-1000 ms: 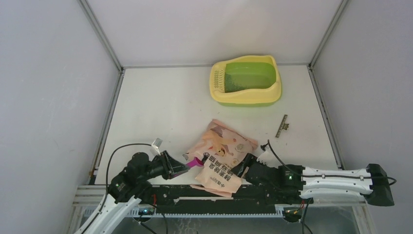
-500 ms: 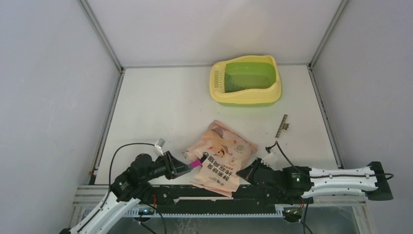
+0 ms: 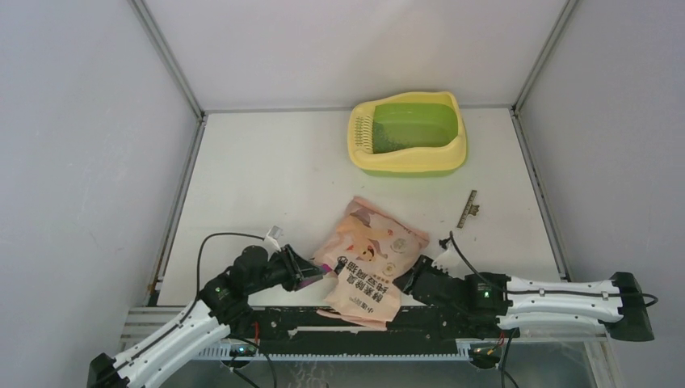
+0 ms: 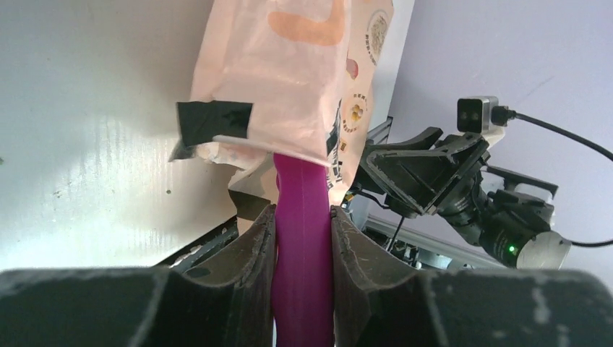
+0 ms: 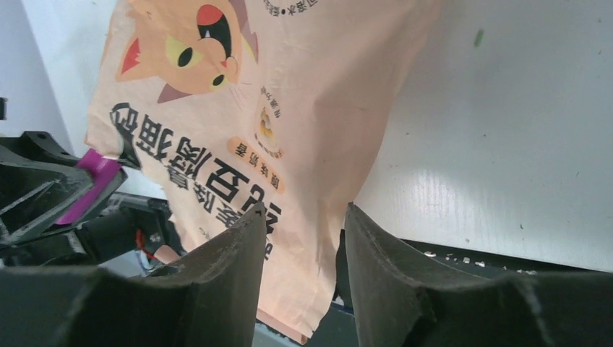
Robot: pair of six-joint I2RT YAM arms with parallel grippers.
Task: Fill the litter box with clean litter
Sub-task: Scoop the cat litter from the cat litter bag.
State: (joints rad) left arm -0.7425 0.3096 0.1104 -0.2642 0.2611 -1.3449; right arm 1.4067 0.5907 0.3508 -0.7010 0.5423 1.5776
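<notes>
Litter box at the far side of the table, both grippers at the bag near the front edge.

Litter box (image 3: pixel 408 166) sits on the table (image 3: pixel 266 178) towards the back wall, right of centre, its slotted grille at the left end, well apart from both arms. Near the front edge lies a peach-pink printed bag (image 3: pixel 370 257). The left gripper (image 4: pixel 303 217) is clamped on the handle of a magenta scoop (image 4: pixel 302 217), whose far end disappears into the bag's open mouth. The right gripper (image 5: pixel 300 220) has the bag's other edge between its parted fingers (image 5: pixel 231 253); whether they pinch it I cannot tell. A small dark metal strip (image 3: pixel 468 208) lies on the table to the right of the bag, apart from it.
</notes>
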